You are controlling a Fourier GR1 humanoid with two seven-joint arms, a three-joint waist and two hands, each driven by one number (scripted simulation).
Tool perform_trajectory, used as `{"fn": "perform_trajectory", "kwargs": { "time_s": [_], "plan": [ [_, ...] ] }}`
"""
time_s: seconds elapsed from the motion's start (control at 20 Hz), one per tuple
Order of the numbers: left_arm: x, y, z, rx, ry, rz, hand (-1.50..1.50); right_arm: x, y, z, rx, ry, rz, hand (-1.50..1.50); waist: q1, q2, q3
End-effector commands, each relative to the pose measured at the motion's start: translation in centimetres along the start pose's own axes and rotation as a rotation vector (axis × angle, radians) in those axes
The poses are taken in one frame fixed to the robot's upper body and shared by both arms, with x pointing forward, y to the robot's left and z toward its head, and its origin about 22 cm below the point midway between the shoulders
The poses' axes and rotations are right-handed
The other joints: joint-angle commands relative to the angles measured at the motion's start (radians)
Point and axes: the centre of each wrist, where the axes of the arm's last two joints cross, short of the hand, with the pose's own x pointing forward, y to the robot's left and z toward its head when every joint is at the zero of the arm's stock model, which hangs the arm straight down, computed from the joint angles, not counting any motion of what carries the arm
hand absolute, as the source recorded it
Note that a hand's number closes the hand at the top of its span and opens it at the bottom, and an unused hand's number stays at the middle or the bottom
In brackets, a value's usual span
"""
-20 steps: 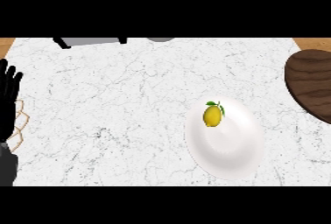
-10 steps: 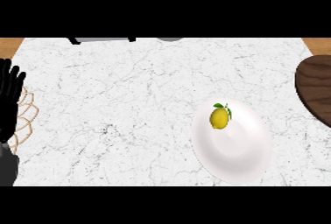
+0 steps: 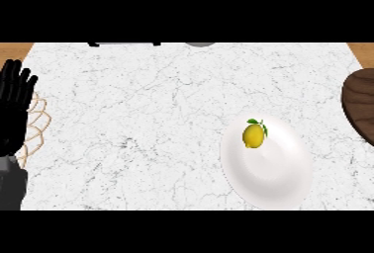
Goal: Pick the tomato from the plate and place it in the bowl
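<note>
You had the yellow fruit [image 3: 253, 136] lying on the white plate [image 3: 272, 173], the dark board [image 3: 361, 108] right; your left robot hand [image 3: 15, 106] rested spread at the counter's [image 3: 146, 123] left edge.

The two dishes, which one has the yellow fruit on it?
The white plate holds the yellow fruit, near its far rim. The dark brown board at the right edge shows nothing on it.

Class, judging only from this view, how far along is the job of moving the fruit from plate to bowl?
Nothing is done yet: the yellow fruit lies on the white plate. Nothing is in hand; the left robot hand rests open at the left edge. Picking and placing in the wire bowl remain.
</note>
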Motion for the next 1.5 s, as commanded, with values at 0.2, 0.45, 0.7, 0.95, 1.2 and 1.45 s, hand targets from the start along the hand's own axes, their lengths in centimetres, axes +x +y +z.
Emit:
{"fn": "perform_trajectory", "kwargs": {
  "time_s": [0.2,0.45,0.7,0.95,1.2,1.45],
  "plan": [
    [-1.7,-2.0,0.3,-0.035,0.009,0.010,0.00,1.3,-2.2,-1.7,-0.005,-0.159,-0.300,1.50,0.021,0.004,-0.003],
    [-0.9,-0.9,-0.7,-0.050,-0.012,-0.004,0.00,3.5,-2.1,-4.5,0.063,-0.179,-0.332,1.50,0.030,0.004,-0.005],
    [0.1,-2.0,-0.4,-0.079,-0.006,0.026,0.00,7.4,-2.4,-8.1,0.138,-0.168,-0.317,1.50,0.050,0.003,-0.004],
    [-0.7,-1.4,-1.0,-0.057,-0.006,0.013,0.00,12.2,0.8,-12.0,0.230,-0.204,-0.283,1.50,0.051,0.007,-0.005],
    [-0.3,-0.9,-1.4,-0.037,0.016,-0.004,0.00,17.1,6.4,-14.2,0.291,-0.211,-0.310,1.50,0.025,0.000,-0.005],
    [-0.1,-1.1,-2.0,-0.036,-0.005,-0.001,0.00,19.2,11.9,-15.0,0.311,-0.195,-0.280,1.50,0.025,0.004,-0.003]
  ]
}}
